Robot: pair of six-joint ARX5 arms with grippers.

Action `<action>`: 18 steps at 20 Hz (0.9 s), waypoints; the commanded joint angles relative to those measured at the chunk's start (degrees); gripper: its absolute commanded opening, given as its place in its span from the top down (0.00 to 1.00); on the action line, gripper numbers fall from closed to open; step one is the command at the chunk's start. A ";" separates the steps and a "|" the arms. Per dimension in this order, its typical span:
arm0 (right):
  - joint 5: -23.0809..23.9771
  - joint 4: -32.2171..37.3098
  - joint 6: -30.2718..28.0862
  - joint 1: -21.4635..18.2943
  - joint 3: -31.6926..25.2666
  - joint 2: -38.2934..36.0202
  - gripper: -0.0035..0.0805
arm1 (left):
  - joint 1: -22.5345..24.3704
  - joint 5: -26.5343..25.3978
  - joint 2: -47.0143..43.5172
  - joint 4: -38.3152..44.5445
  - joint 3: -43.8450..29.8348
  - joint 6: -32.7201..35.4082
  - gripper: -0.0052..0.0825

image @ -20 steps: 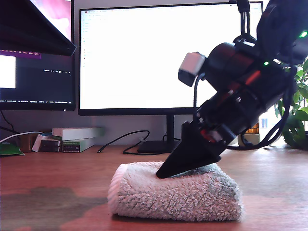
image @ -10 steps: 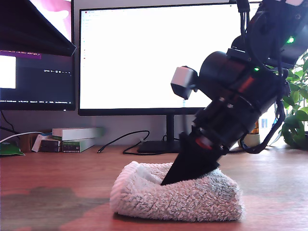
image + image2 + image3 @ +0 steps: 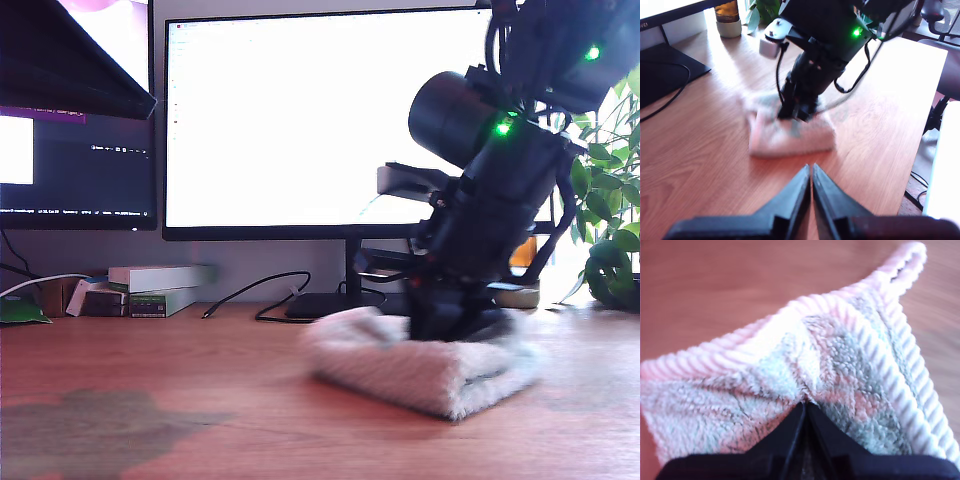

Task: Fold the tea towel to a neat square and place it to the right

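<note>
Tea towel point(image 3: 430, 372), lower right of exterior view: soft, light, floppy terry; you've got my second gripper point(image 3: 805, 410) pinched into its pile, my first gripper point(image 3: 810, 175) clenched on nothing — take hold by the corded hem point(image 3: 900, 365).

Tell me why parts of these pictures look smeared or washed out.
In the exterior view the tea towel and the arm over it are motion-blurred, and the big monitor glares white. The first wrist view is soft, with sun washing out the desk. The second wrist view's background is blurred.

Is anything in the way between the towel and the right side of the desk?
Nothing visible. My second gripper presses on the towel, and the wood toward the exterior view's right is bare. The plant stands farther back.
</note>
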 commanded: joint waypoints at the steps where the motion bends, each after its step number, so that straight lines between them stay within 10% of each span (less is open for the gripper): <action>1: 4.70 -7.10 4.87 -3.13 -5.03 5.09 0.97 | -0.11 0.00 0.15 0.39 -0.50 0.28 0.97; 18: 9.14 -19.96 15.08 -12.35 -21.66 -11.08 0.97 | -0.13 0.37 0.15 0.48 -0.50 0.24 0.97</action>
